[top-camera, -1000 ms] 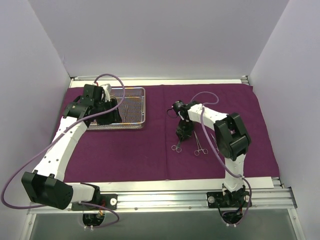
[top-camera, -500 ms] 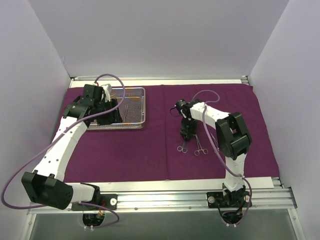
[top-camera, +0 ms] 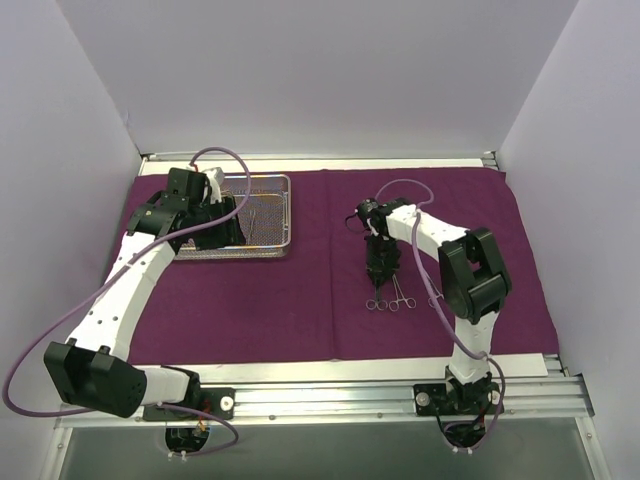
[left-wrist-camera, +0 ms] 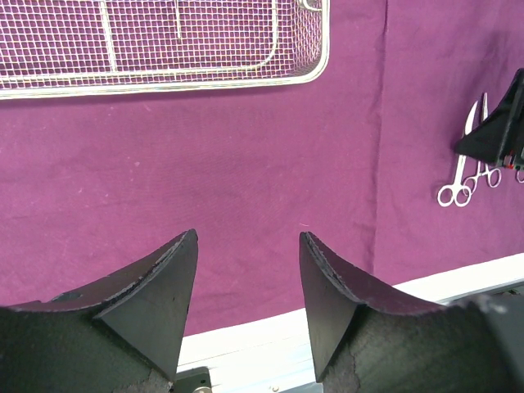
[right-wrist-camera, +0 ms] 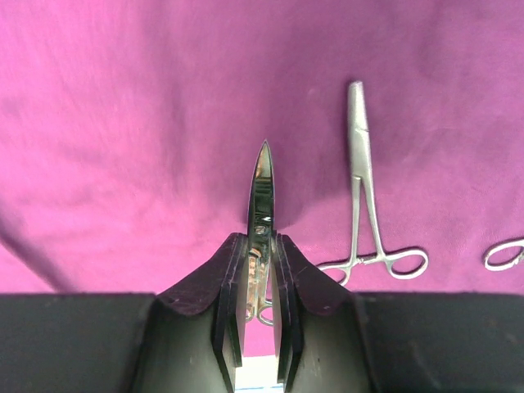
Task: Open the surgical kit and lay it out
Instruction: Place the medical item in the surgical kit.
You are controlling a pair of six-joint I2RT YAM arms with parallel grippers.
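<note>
Three plain pale walls box in the workspace: a back wall (top-camera: pixel 320 70) across the far side, a left wall (top-camera: pixel 50 150) and a right wall (top-camera: pixel 590 130), both angling outward toward the near side. A thin silver metal rail (top-camera: pixel 320 160) runs along the foot of the back wall. Along the near edge, a narrow white strip of the desk (top-camera: pixel 300 370) shows bare; the left wrist view catches it too (left-wrist-camera: pixel 246 332). Just nearer lies a wider slotted aluminium rail (top-camera: pixel 330 400), spanning left to right. Nearest of all is a flat grey panel (top-camera: pixel 320 450).
</note>
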